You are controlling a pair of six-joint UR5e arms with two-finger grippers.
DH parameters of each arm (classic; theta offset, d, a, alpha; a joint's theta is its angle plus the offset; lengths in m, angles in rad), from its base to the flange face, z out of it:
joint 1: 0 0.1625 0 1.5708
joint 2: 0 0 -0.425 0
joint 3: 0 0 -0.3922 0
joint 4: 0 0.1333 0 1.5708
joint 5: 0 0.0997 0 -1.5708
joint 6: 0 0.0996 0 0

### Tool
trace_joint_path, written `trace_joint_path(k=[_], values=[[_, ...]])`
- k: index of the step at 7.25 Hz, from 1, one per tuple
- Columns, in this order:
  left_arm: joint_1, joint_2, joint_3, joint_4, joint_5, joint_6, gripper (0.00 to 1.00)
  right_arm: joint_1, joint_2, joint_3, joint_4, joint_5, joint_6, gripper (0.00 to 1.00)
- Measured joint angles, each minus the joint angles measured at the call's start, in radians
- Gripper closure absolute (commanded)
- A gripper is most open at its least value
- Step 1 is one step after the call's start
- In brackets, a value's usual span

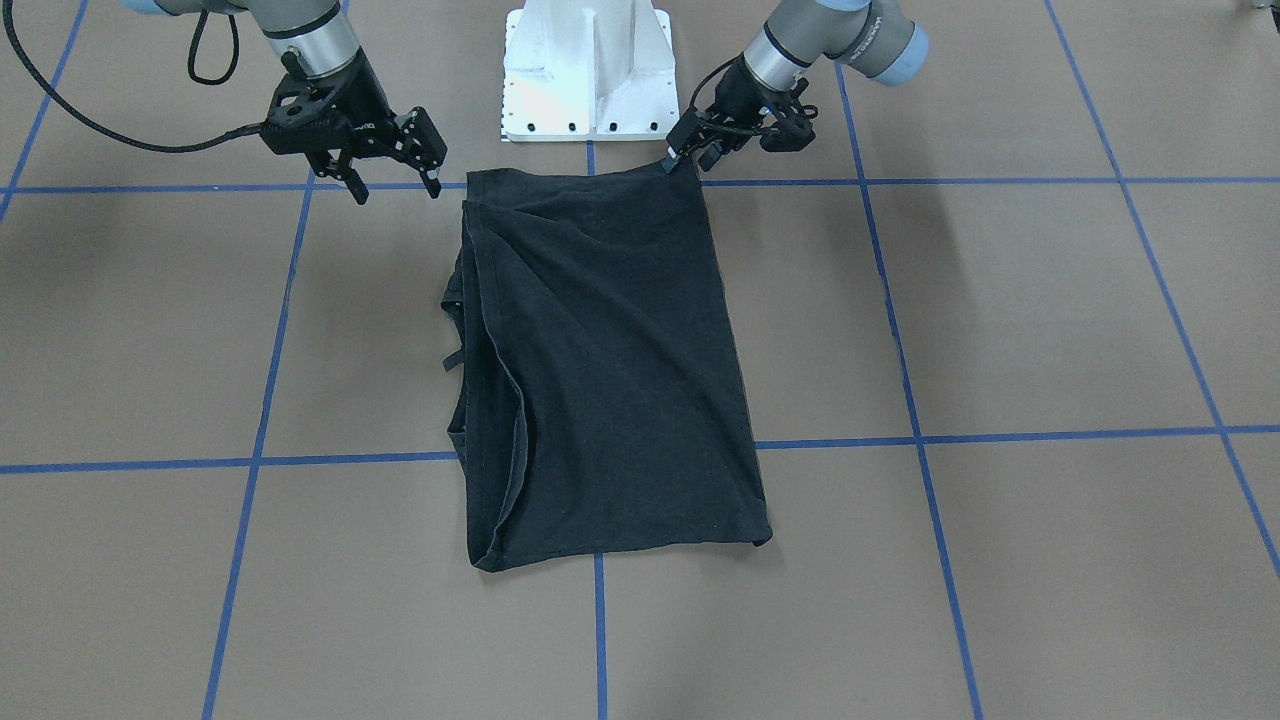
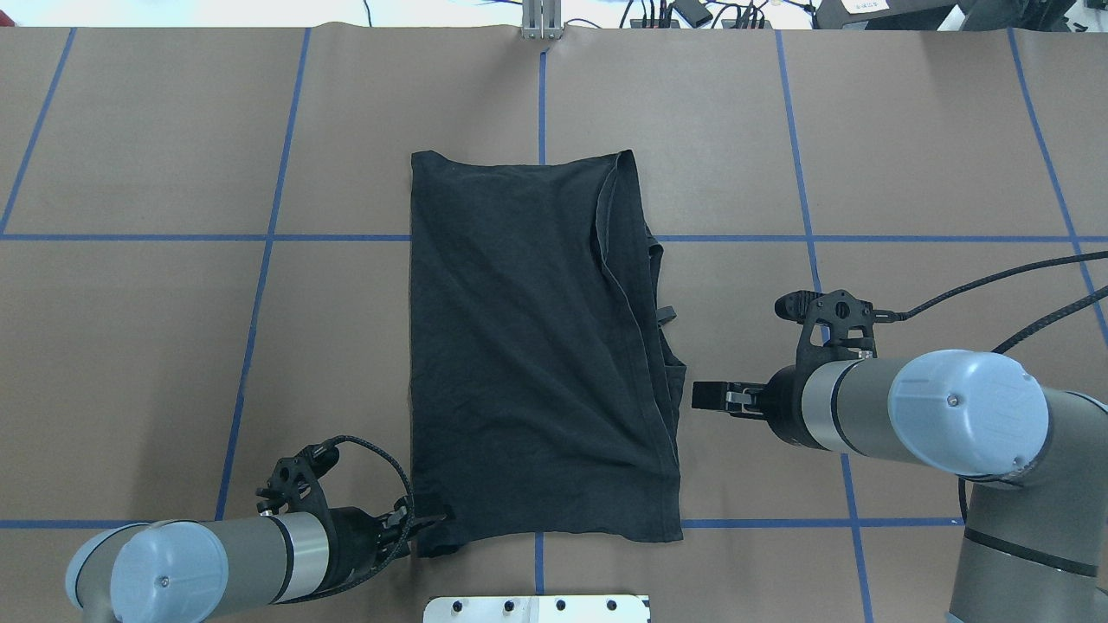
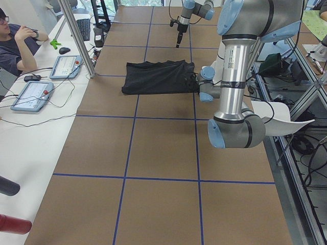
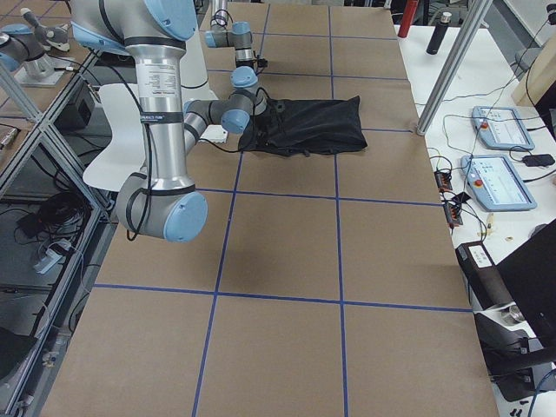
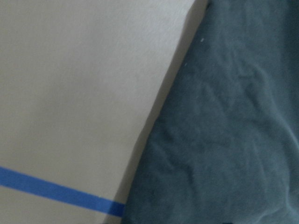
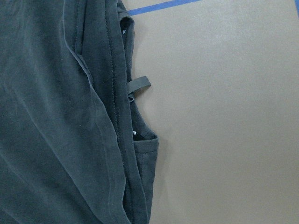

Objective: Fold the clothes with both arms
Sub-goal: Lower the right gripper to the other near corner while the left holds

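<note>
A brown table (image 1: 1000, 320) crossed by blue tape lines (image 1: 1000, 436) fills most views. A white bench (image 3: 20, 138) runs along its far side with two control tablets (image 3: 31, 95) on it. A person (image 3: 15, 43) sits at the bench, partly cut off by the edge of the view. The robot's white base (image 1: 590, 70) stands at the table's near edge, and only its foot shows from the front.

The left arm (image 2: 216, 558) and right arm (image 2: 952, 415) both run out of view at the shoulder.

The black shirt (image 1: 610, 370) lies flat at the middle of the table, just in front of the base. It is folded lengthwise into a narrow rectangle, plain side up, so any print is hidden. Layered hems bunch along its edge on the robot's right.

The right gripper (image 1: 395, 185) hangs just beside that edge with its fingers spread wide and nothing between them. The left gripper (image 1: 685, 155) has its tips at the shirt's near left corner. I cannot tell whether they pinch the cloth, and its wrist camera shows only blurred fabric and tabletop.

A small dark loop (image 6: 139, 84) sticks out from the bunched edge.
</note>
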Motion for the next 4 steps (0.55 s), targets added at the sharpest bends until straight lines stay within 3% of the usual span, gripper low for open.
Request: trace_joint_path(k=[1, 3, 4], values=[[0.004, -0.001, 0.002, 0.000, 0.000, 0.000, 0.25, 0.000, 0.001, 0.000, 0.000, 0.000, 0.000, 0.00], [0.006, -0.006, 0.002, 0.000, 0.000, 0.000, 0.60, -0.001, 0.002, 0.000, 0.000, 0.000, 0.000, 0.00], [0.007, -0.009, 0.001, -0.001, -0.001, 0.000, 0.65, -0.001, 0.002, 0.000, -0.001, 0.000, 0.000, 0.00]])
